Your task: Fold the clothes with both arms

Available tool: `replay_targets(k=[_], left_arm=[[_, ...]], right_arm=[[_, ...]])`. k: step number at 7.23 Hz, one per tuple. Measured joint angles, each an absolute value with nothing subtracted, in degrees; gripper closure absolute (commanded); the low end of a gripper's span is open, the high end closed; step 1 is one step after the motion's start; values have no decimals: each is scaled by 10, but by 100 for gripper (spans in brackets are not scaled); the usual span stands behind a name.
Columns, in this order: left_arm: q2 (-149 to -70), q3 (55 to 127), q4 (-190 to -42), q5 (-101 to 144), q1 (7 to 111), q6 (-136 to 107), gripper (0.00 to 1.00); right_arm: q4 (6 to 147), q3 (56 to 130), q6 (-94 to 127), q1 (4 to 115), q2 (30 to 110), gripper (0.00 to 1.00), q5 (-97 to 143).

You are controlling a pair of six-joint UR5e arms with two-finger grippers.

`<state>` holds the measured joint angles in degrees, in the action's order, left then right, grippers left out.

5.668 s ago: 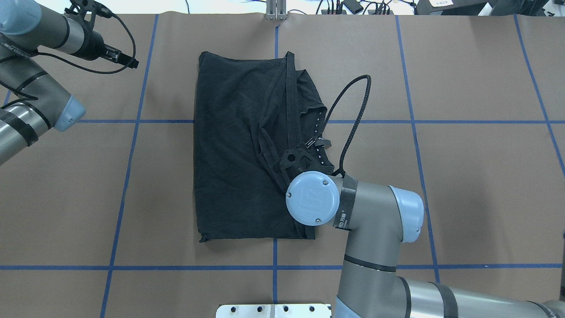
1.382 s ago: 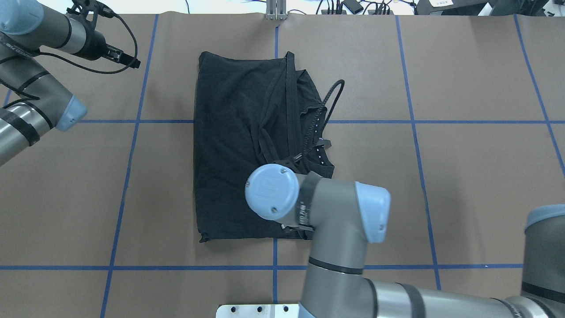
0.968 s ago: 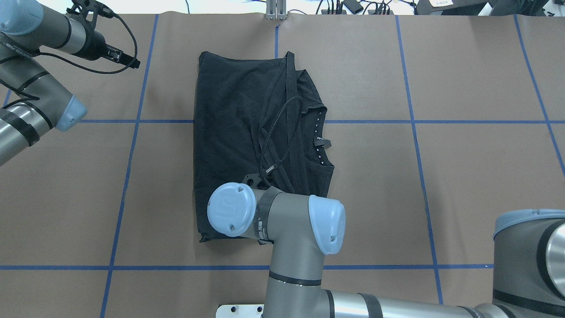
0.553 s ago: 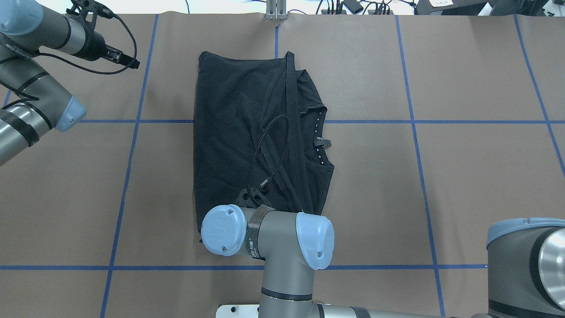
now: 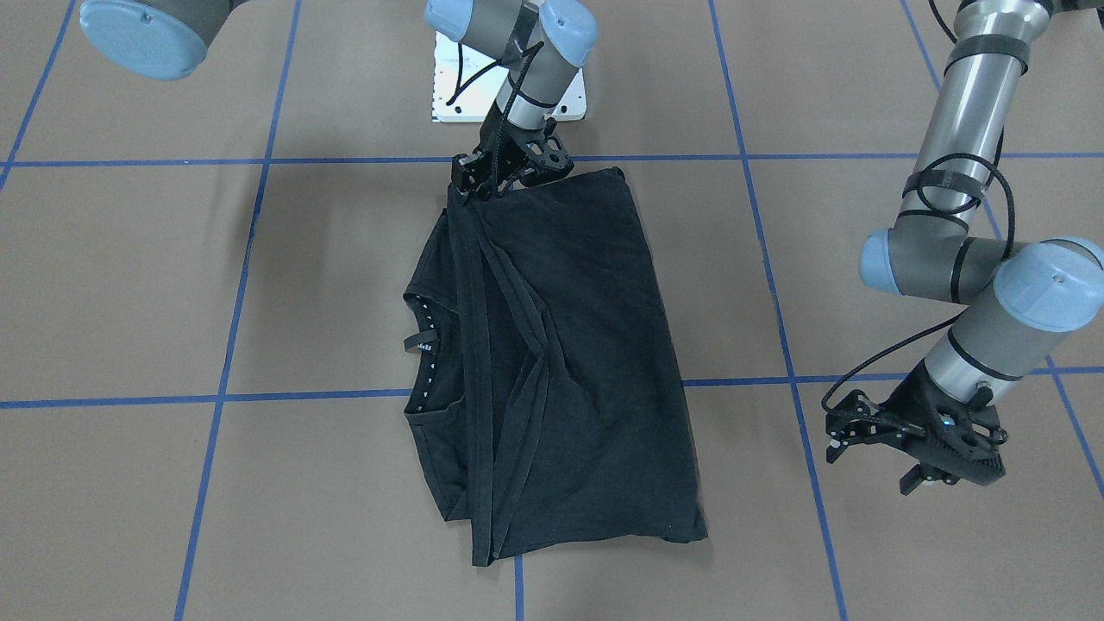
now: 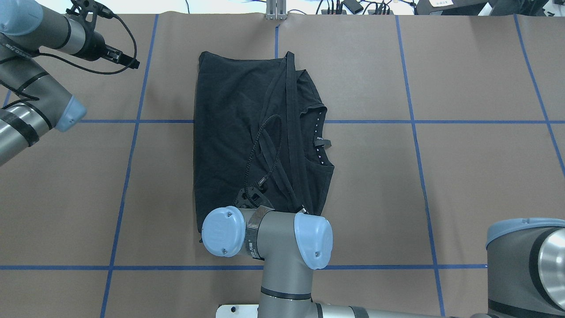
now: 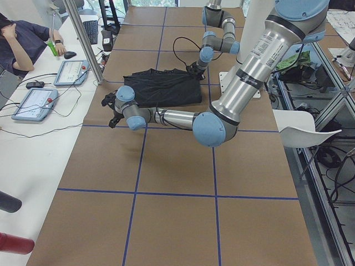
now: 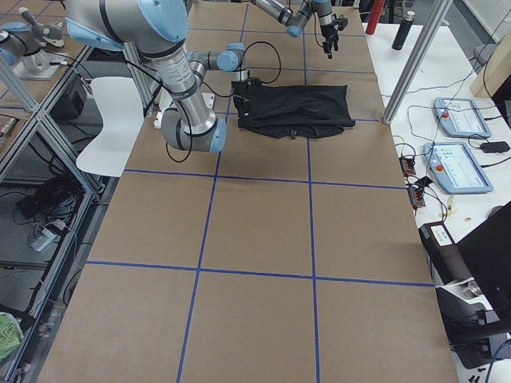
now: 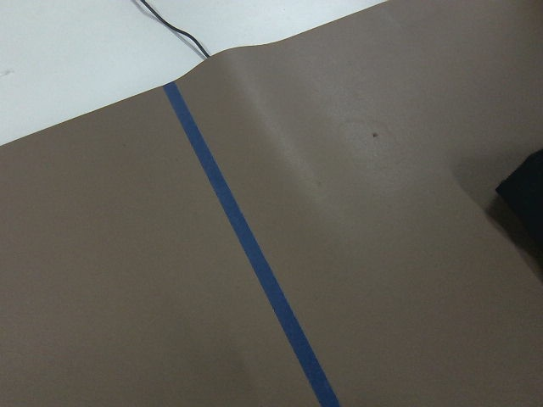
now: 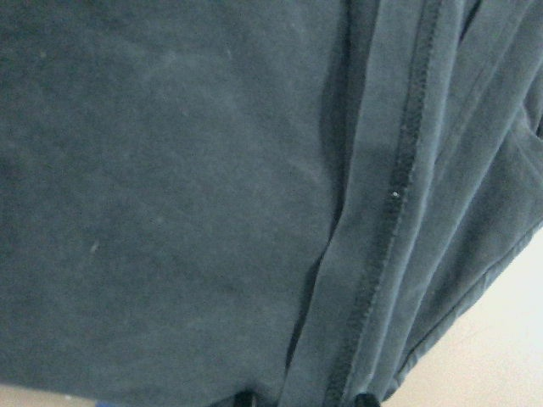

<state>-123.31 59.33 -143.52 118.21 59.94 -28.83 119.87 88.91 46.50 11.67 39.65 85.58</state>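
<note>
One T-shirt (image 5: 561, 362) — two claws (image 5: 871, 461) (image 5: 470, 185)

One black T-shirt (image 6: 234, 132) lies on one tabletop (image 6: 463, 176), with two arms over it: the left arm (image 6: 35, 95) coming in at ten o'clock of the overhead view and the right arm (image 6: 287, 274) at six o'clock. That makes two grippers, the left gripper (image 6: 130, 62) and the right gripper (image 5: 470, 184). The left side view adds two tablets (image 7: 69, 72), one person (image 7: 25, 39) at ten o'clock and one white panel (image 7: 302, 130) at three o'clock.
</note>
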Motion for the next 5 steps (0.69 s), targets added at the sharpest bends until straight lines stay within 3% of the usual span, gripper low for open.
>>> replay_targets(k=[2,4,5], left_arm=[[-1233,593,-1435,1182,598,-288,0],[-1233,593,-1435,1182,597,-288,0],[-1233,593,-1436,1182,596,-288,0]], right_arm=[[1218,899,452,119,397,86,855],[1227,905,447,118,397,100,855],[1228,906,446,119,397,100,855]])
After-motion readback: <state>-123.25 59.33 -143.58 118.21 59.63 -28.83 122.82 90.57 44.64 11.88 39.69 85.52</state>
